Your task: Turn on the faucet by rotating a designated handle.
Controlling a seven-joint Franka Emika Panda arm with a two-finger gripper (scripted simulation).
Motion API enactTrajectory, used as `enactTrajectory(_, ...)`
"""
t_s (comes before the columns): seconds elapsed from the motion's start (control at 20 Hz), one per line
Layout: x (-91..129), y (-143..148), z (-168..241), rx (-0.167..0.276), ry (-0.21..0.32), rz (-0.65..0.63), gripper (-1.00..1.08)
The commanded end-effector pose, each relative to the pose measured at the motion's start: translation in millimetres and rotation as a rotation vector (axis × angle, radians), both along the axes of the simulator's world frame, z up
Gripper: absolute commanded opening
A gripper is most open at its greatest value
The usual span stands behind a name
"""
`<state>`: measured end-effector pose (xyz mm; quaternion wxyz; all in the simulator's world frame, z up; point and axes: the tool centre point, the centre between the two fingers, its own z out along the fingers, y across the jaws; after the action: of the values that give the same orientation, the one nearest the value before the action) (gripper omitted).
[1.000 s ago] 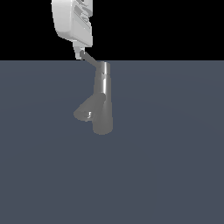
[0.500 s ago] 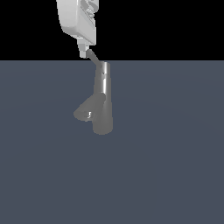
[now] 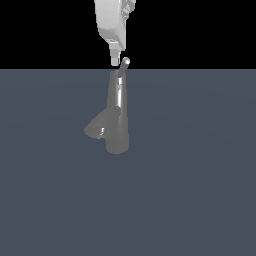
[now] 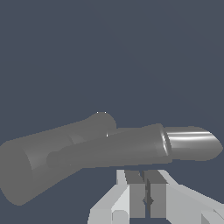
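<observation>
Faucet [image 3: 117,120] stands upright a little above centre frame in the exterior view, on a flat dark blue-grey surface [image 3: 200,190]. Grey brushed-metal column, widening toward the base. Thick angled spout [image 3: 98,126] branches off the lower part toward the exterior view's left.

Handle [image 3: 123,65] is a thin short rod at the top cap, tilted up toward the exterior view's right, bright round tip right at the horizon line where surface meets black background.

Gripper [image 3: 115,55] comes down from top centre of the frame, white body, fingers pointing down. Its lower tip sits just beside the handle, on the exterior view's left of it. Can't tell from here whether they touch.

Wrist view: faucet column [image 4: 109,151] runs across the frame, lying lengthwise, shiny bevelled end [image 4: 192,143] on one side, spout [image 4: 48,153] angling off behind it. Gripper fingers [image 4: 131,192] show at the frame's lower edge, pads pressed together, only a thin dark seam between them. Nothing held between them. Fingers sit near the column, seemingly apart from it.

Handle itself isn't clearly separable in the wrist view.
</observation>
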<state>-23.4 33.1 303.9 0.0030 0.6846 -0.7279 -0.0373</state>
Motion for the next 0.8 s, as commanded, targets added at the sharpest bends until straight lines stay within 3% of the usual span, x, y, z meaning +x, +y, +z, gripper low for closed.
enactTrajectory(0.0, -2, -32, -2, -0.005, 0.005, -0.037, -1.00)
enactTrajectory(0.05, 0, -5, 0, 0.000, 0.000, -0.001, -1.00)
enactTrajectory(0.75, 31, -66, -19, -0.003, 0.003, -0.024, -1.00)
